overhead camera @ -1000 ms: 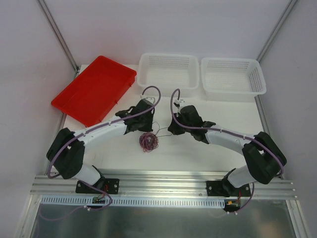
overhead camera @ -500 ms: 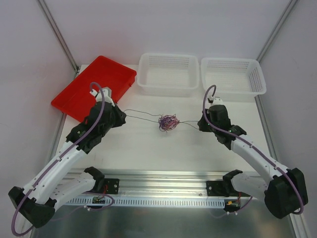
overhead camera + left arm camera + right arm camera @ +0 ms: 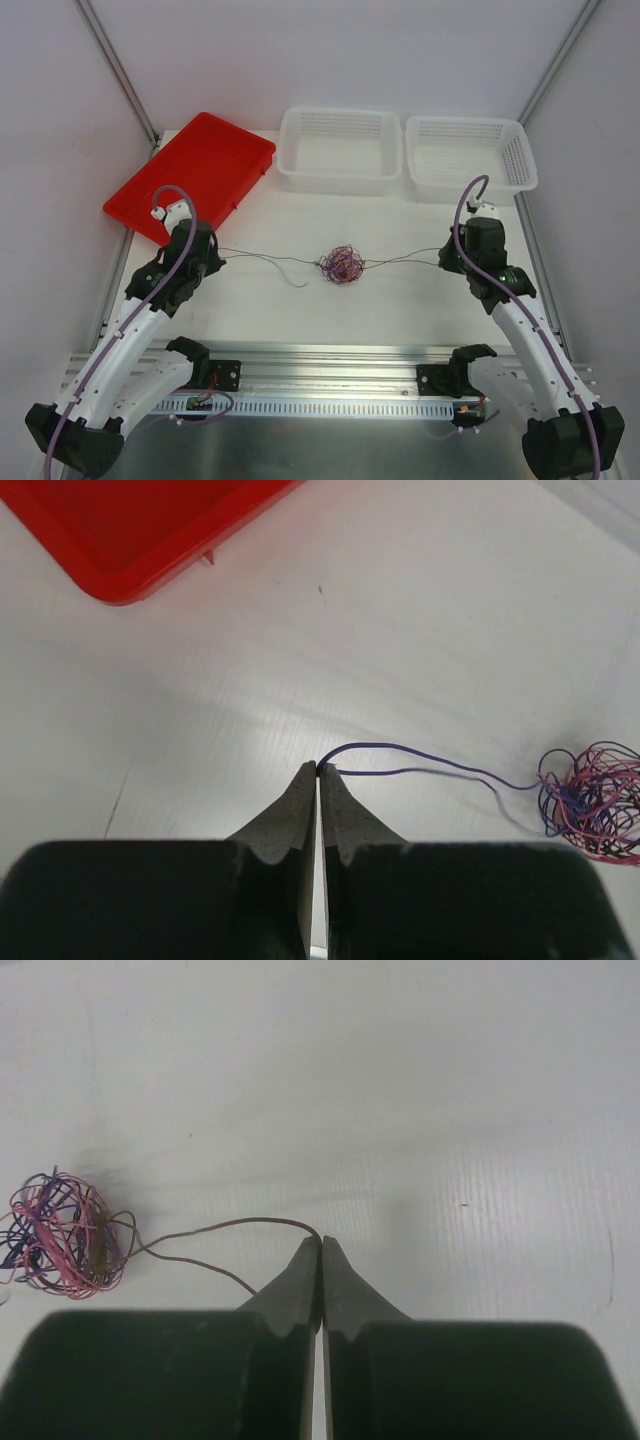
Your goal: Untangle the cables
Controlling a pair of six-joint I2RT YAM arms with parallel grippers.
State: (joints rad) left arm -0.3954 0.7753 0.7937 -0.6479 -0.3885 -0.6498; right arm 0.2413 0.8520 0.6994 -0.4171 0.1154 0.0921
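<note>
A small tangled ball of thin purple, pink and dark cables [image 3: 342, 265] lies at the table's middle. It also shows in the left wrist view [image 3: 595, 802] and the right wrist view [image 3: 66, 1235]. My left gripper [image 3: 214, 256] is shut on a purple strand [image 3: 420, 751] that runs right to the ball. My right gripper [image 3: 445, 259] is shut on a dark brown strand [image 3: 230, 1224] that runs left to the ball. The two grippers are far apart, one on each side of the ball, with the strands stretched between them.
A red tray [image 3: 190, 180] lies at the back left, close behind my left gripper. Two white mesh baskets [image 3: 340, 148] [image 3: 468, 155] stand side by side at the back. A metal rail [image 3: 330, 365] runs along the near edge.
Both grippers have moved outward, left gripper leftward and right gripper rightward, each holding a strand. The strands are pulled longer and the ball has shifted from near the grippers to midway between them.
</note>
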